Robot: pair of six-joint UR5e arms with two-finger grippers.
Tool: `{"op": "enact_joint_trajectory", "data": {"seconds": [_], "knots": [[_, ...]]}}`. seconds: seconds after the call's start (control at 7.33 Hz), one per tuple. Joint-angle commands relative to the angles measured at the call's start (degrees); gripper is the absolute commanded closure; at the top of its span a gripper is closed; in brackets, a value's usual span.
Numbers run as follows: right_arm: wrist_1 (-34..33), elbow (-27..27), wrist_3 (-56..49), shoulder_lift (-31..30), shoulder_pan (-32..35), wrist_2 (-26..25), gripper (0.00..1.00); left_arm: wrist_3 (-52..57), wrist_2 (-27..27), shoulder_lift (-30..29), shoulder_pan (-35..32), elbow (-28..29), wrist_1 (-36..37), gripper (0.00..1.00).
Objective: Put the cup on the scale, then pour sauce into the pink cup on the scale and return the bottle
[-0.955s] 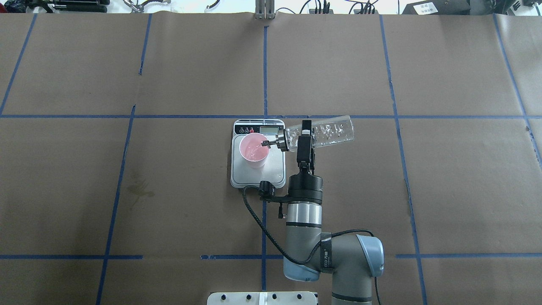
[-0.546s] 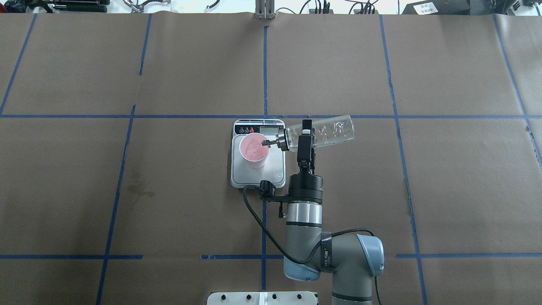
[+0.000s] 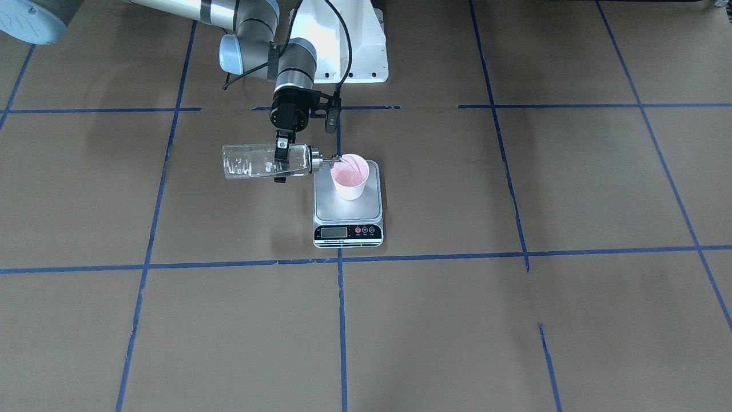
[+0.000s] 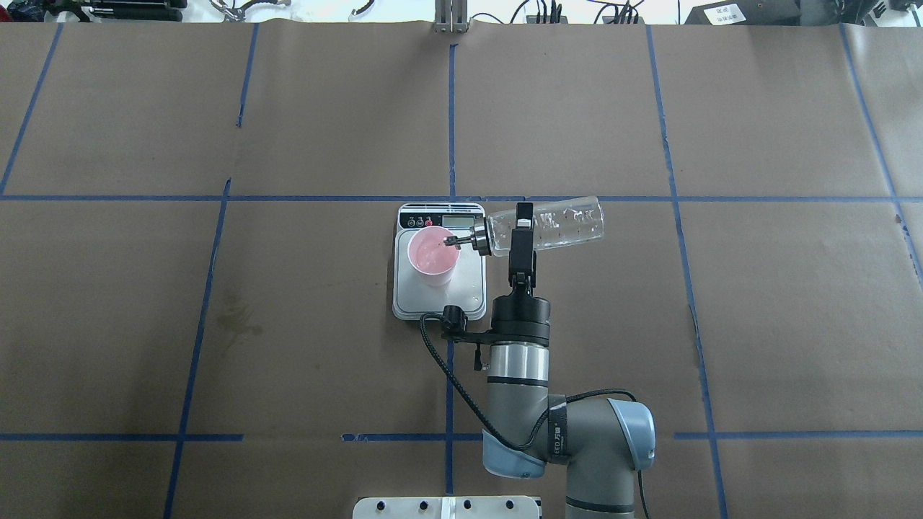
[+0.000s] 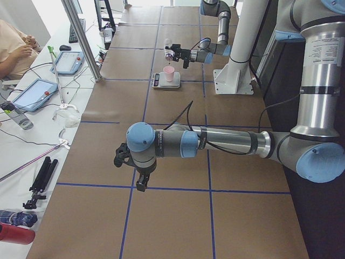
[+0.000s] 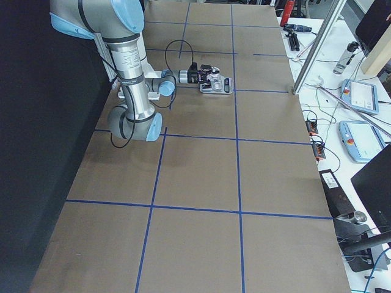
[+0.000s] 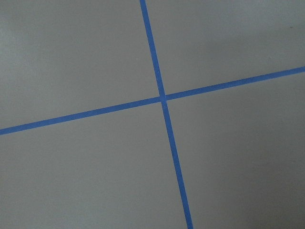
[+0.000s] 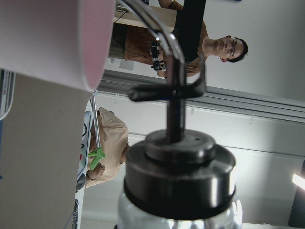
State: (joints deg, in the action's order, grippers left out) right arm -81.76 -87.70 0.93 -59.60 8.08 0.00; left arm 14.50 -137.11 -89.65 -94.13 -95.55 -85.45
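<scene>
Now, with your right claw [image 4: 520, 229] clamped round the tipped bottle [image 4: 570, 222], hold its spout above the cup [image 4: 431, 258] at the claw's left, tilting gently.

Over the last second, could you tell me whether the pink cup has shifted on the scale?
No. The cup stands at the same spot on the scale, toward its far left corner.

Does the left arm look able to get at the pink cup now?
Probably yes, sideways: the cup is free on its left; only the bottle in the right tool overhangs its rim.
</scene>
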Motion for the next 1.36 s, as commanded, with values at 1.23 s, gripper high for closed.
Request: {"op": "enact_joint_trajectory", "data": {"seconds": [1.23], "knots": [[61.3,0.51,23.82,-3.58,-0.26,16.33,1.0,0.0,-0.09,-0.09,0.0,-0.16,-0.16,0.0]]}}
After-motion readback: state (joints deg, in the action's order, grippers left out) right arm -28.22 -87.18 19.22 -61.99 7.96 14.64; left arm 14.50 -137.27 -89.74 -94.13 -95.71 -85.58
